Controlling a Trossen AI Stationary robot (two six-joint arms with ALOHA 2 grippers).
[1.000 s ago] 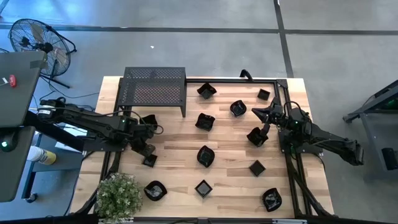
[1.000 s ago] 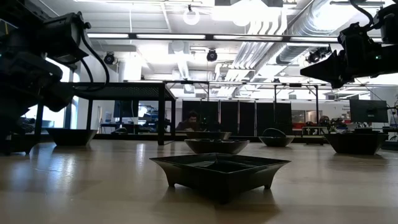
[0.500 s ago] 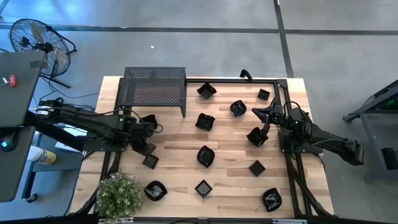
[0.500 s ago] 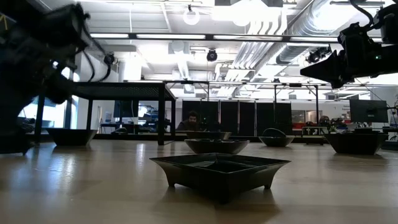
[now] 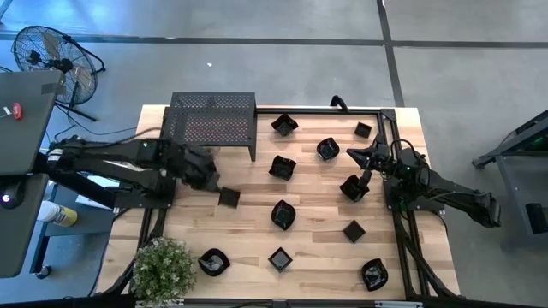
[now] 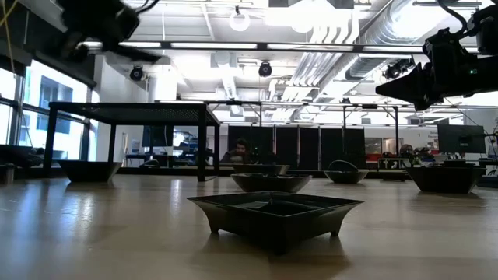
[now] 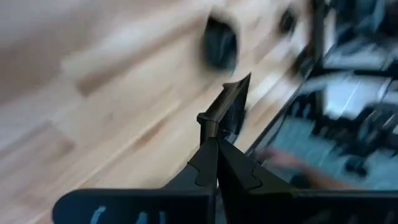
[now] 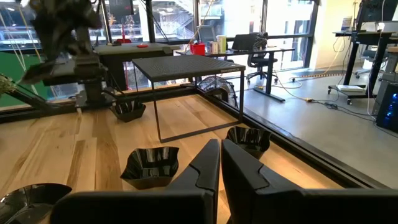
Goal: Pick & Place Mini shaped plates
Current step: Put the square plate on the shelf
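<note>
Several tiny glossy black plates stand on their bases on the wooden table, among them a scalloped one (image 5: pixel 283 214), a square one (image 5: pixel 280 258) and a round one (image 5: pixel 327 149). My left gripper (image 5: pixel 218 188) is above the table's left half, in front of the shelf, and is shut on a small square plate (image 5: pixel 229 198). The low view shows it high at the upper left (image 6: pixel 109 19). My right gripper (image 5: pixel 355 156) hovers shut near the table's right side, above a plate (image 5: pixel 354 188), and touches nothing. My left gripper (image 7: pixel 216 140) pinches the square plate's rim (image 7: pixel 208 119) between its two fingertips. The plate (image 7: pixel 235 102) juts out beyond the fingers, tilted and lifted clear of the table.
A black perforated shelf (image 5: pixel 212 124) stands at the far left of the table. A potted plant (image 5: pixel 163 267) sits at the near left corner. A black frame rail (image 5: pixel 396 222) runs along the right side. A person (image 6: pixel 241 149) sits far back in the room.
My left gripper has risen from the table and moved toward the far edge and slightly right, nearer the shelf. The small square plate, which sat on the table by its fingers, has gone with it and is lifted clear. My right arm has kept still.
</note>
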